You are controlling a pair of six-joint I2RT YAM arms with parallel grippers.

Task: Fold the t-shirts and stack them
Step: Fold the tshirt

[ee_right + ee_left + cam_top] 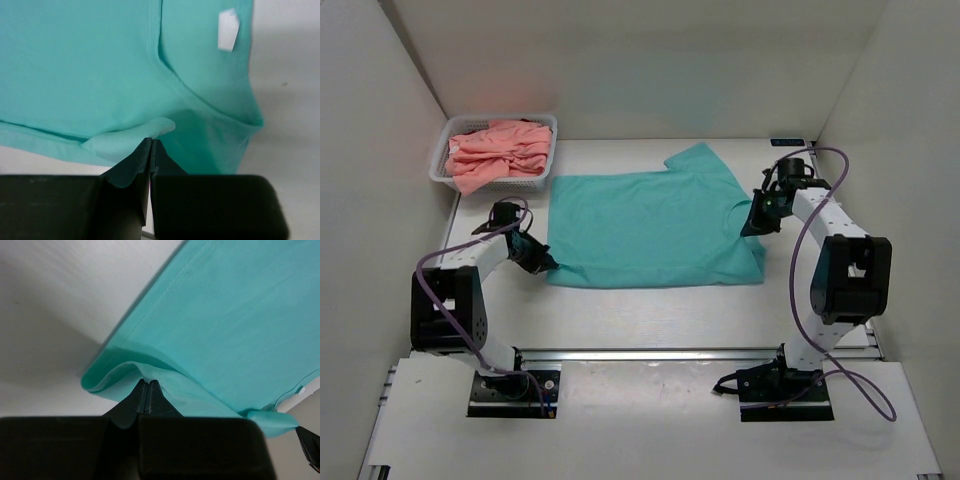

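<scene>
Top external view: the teal t-shirt [650,225] lies spread in the middle of the table [650,315], with its collar to the right. The left gripper [542,262] is closed on the near-left hem corner, and the right gripper [752,228] is closed on cloth beside the collar. Both bites look thin, so I judge that an uneven lift may pull one out and spoil the fold. The salmon-pink t-shirts [498,152] lie in the basket [548,125], far left.
</scene>
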